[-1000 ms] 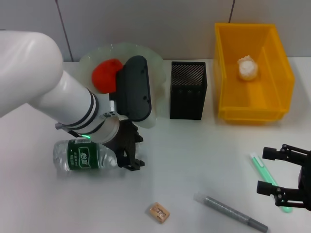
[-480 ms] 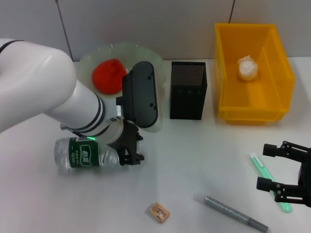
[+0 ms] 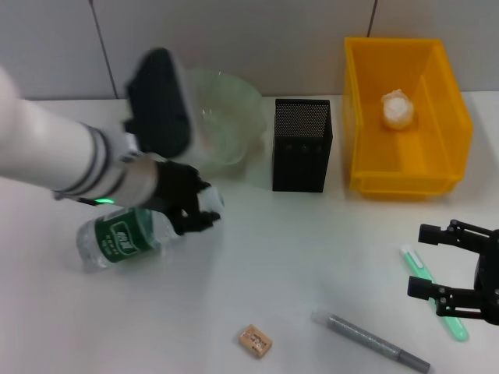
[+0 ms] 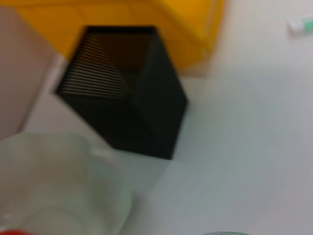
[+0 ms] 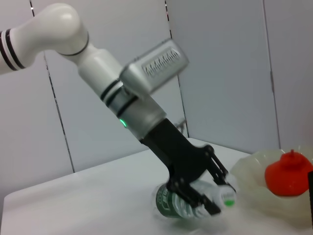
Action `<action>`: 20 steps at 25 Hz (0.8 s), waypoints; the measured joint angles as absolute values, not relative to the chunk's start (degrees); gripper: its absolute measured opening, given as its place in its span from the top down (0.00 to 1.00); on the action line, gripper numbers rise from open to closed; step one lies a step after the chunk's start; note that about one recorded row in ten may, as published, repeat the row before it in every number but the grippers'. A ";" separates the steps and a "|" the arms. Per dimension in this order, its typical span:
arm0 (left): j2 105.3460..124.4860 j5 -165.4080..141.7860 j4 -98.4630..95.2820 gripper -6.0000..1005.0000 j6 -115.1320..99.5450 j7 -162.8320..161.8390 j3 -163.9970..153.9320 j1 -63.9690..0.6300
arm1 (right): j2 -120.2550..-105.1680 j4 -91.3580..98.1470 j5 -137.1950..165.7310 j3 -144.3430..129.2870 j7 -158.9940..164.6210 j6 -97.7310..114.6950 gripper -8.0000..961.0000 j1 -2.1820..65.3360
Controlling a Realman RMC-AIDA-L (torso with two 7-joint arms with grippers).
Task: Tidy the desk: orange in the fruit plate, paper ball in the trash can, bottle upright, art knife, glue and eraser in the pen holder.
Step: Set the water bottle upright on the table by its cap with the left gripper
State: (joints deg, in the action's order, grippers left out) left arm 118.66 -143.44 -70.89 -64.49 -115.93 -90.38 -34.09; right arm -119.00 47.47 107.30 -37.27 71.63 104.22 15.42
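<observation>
Left pincer (image 3: 195, 209) clamped on the neck of the bottle (image 3: 117, 238), lying tilted near the table's left edge. Right pincer (image 3: 452, 269) spread open, idle over the green knife (image 3: 433, 290) near the right edge.

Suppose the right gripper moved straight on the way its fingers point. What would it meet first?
The right gripper points toward the robot's left across bare table; the way looks free, though it might eventually reach the bottle.

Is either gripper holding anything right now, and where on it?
The left gripper is shut on the bottle, gripping its neck end near the white cap, cap end lifted. The right gripper is open and empty above the green knife.
</observation>
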 joint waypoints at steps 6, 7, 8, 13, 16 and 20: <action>118.55 -135.94 -75.21 0.55 -67.97 -112.90 -80.48 -28.95 | -119.00 47.46 107.31 -37.26 71.74 104.22 0.12 16.31; 118.56 -133.84 -75.64 0.54 -68.67 -112.17 -78.37 -28.08 | -119.00 47.46 107.31 -37.26 71.74 104.22 0.12 16.31; 118.53 -129.85 -75.97 0.54 -69.84 -110.65 -73.86 -26.37 | -119.00 47.45 107.31 -37.27 71.74 104.22 0.12 16.46; 118.36 -119.44 -75.54 0.54 -72.46 -107.41 -64.57 -22.98 | -119.09 47.26 107.31 -37.26 71.84 104.24 0.12 17.17; 118.35 -115.45 -75.39 0.53 -72.56 -106.22 -62.41 -20.91 | -119.08 46.44 107.31 -37.27 71.86 104.24 0.12 17.79; 118.50 -112.29 -74.40 0.53 -71.38 -104.94 -62.00 -19.04 | -119.05 46.12 107.31 -37.26 71.88 104.24 0.12 18.09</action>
State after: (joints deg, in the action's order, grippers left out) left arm 118.50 -112.29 -74.40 -71.38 -104.94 -62.00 -19.04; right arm -119.05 46.12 107.31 -37.26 71.88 104.24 18.09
